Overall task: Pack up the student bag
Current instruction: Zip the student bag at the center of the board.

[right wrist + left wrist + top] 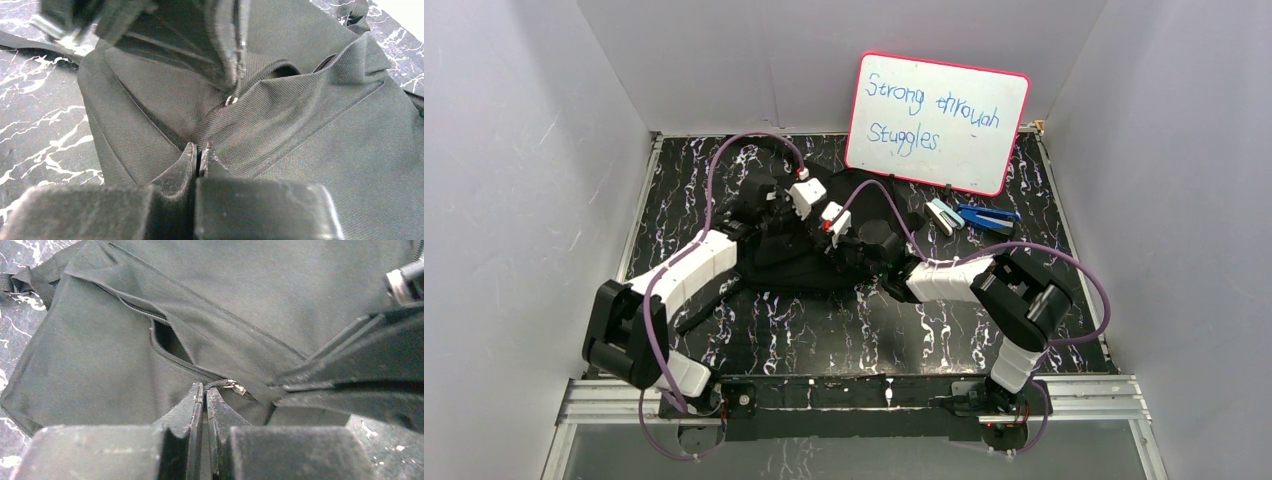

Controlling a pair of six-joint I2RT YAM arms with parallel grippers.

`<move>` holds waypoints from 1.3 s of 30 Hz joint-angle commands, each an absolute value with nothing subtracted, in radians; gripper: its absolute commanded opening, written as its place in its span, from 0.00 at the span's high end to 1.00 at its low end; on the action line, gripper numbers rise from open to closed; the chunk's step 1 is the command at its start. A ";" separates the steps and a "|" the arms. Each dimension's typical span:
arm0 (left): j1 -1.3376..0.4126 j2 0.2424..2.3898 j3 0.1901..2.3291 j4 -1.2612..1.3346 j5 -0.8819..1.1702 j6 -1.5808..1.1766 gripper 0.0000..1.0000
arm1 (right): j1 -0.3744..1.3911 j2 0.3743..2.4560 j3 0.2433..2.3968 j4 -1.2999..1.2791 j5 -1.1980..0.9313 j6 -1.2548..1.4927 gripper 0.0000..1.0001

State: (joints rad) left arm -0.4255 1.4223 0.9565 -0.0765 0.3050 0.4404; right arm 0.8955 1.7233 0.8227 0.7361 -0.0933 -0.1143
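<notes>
We see the student bag flat mid-table, nearer the left edge, its front pocket part unzipped, the inside too dark to read. The left jaws are shut on the zip pull; the right jaws pinch the bag's fabric beside it.

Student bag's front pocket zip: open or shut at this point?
Partly open. In the left wrist view the front pocket zip of the student bag gapes, dark inside, with its slider partway along.
</notes>
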 commanded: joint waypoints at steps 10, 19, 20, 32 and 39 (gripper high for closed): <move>-0.390 1.654 1.208 -0.052 0.014 0.487 1.00 | 0.923 1.675 0.784 0.746 -0.159 -0.114 1.00; -0.342 1.751 1.307 0.058 -0.028 0.490 1.00 | 0.940 1.657 0.764 0.744 -0.169 -0.105 1.00; -0.338 1.760 1.311 0.079 -0.023 0.489 1.00 | 0.942 1.657 0.762 0.744 -0.170 -0.104 1.00; -0.293 1.939 1.460 0.161 -0.029 0.499 1.00 | 0.957 1.630 0.739 0.727 -0.182 -0.104 1.00; -0.267 1.998 1.508 0.202 -0.028 0.502 1.00 | 0.964 1.620 0.717 0.726 -0.181 -0.092 1.00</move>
State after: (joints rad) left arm -0.3347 1.9850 1.4200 0.0551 0.0723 0.4725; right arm 0.9176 1.6726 0.7517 0.7494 -0.0841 -0.1249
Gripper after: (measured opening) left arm 0.018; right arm 0.029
